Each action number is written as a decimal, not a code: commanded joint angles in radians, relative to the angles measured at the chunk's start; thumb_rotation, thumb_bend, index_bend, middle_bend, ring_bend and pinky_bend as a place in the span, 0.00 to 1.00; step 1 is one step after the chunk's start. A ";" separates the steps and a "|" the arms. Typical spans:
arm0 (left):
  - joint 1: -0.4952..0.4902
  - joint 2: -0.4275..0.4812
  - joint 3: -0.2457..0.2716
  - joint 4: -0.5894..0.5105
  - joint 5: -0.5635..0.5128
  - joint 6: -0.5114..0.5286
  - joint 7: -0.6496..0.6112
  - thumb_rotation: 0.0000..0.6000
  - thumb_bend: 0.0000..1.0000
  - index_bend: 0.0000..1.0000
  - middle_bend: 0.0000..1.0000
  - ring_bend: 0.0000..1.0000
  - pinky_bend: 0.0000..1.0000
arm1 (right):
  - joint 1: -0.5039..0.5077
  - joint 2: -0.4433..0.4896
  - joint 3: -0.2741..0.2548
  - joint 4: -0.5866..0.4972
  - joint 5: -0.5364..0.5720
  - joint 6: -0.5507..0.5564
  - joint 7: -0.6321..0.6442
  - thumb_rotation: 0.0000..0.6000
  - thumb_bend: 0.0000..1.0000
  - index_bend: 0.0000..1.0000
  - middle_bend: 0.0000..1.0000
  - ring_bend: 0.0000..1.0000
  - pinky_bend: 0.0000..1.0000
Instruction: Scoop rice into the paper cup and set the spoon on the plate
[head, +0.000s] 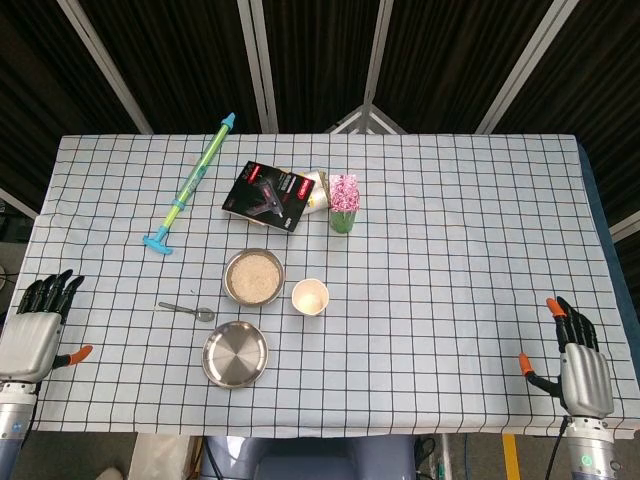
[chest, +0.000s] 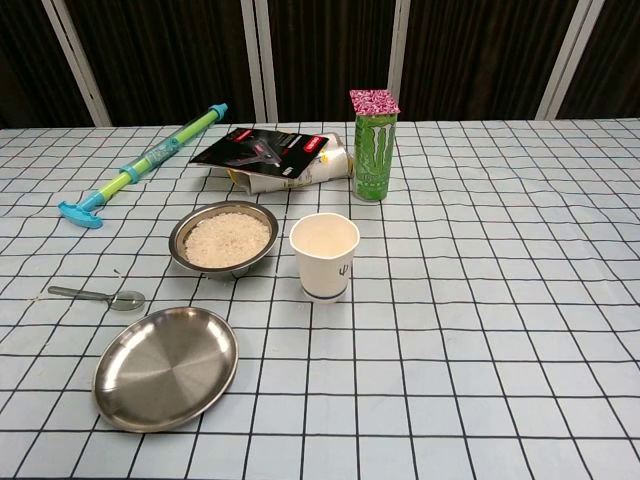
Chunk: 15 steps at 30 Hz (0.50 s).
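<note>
Checked cloth covers the table, with bowl of rice (head: 254, 277), cup (head: 310, 297), spoon (head: 187, 311) and plate (head: 235, 354) clustered close, probably for short reaches. Left hand (head: 36, 320) and right hand (head: 578, 355) rest at the edges, spread, holding nothing; scooping not yet begun.

Each robot hand has a silver-grey metal palm shell, black fingers and an orange-tipped thumb: the left robot hand (head: 38, 325) and the right robot hand (head: 576, 358), whose fingertips also show orange; grey wrists below.
</note>
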 joint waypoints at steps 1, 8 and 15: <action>0.000 0.000 0.001 0.000 0.001 0.001 0.002 1.00 0.02 0.00 0.00 0.00 0.00 | 0.000 0.000 0.000 -0.001 -0.001 0.001 -0.002 1.00 0.38 0.02 0.00 0.00 0.00; 0.000 0.000 0.001 -0.002 -0.002 -0.002 0.004 1.00 0.02 0.00 0.00 0.00 0.00 | 0.001 0.000 0.000 -0.001 0.000 -0.001 -0.002 1.00 0.38 0.02 0.00 0.00 0.00; -0.008 0.002 -0.015 -0.003 -0.021 -0.003 0.029 1.00 0.02 0.00 0.02 0.13 0.23 | 0.001 0.000 0.001 0.002 0.001 -0.001 0.004 1.00 0.38 0.02 0.00 0.00 0.00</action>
